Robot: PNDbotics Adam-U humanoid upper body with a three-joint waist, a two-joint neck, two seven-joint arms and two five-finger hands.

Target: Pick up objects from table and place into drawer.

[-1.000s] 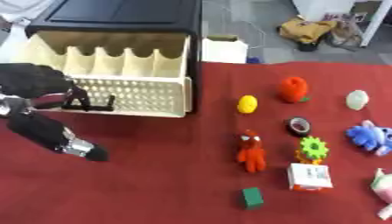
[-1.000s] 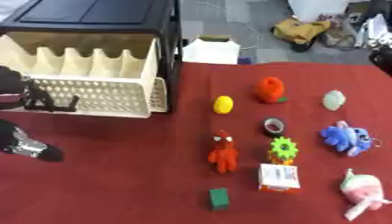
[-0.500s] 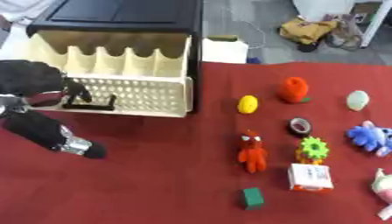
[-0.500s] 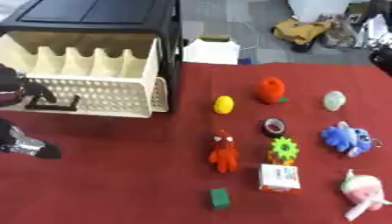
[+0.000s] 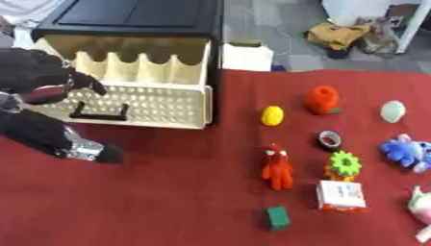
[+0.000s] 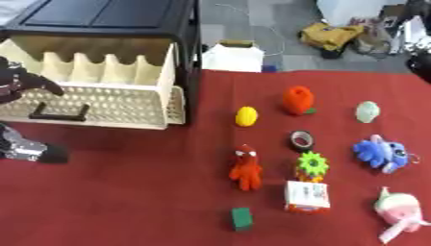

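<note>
My left hand (image 5: pixel 38 79) hangs at the left front corner of the open drawer (image 5: pixel 126 98), fingers in front of the cream front wall and holding nothing I can make out; the drawer's black handle (image 5: pixel 99 111) lies just below them. My right hand shows only in part, at the upper right edge. The drawer is pulled out of a black cabinet (image 5: pixel 134 19) and stands on a red tablecloth (image 5: pixel 168 192).

To the right of the drawer, well apart from my hand, the objects lie spread on the cloth: a yellow egg-shaped toy (image 5: pixel 272 116), an orange plush (image 5: pixel 323 99), a pale green ball (image 5: pixel 392 111), a roll of tape (image 5: pixel 330 140), a blue plush (image 6: pixel 380 153), a red figure (image 5: pixel 277 166), a green gear-shaped toy (image 5: pixel 345 163), a small box (image 5: pixel 342 196), a green block (image 5: pixel 278 218) and a pink plush (image 6: pixel 396 210).
</note>
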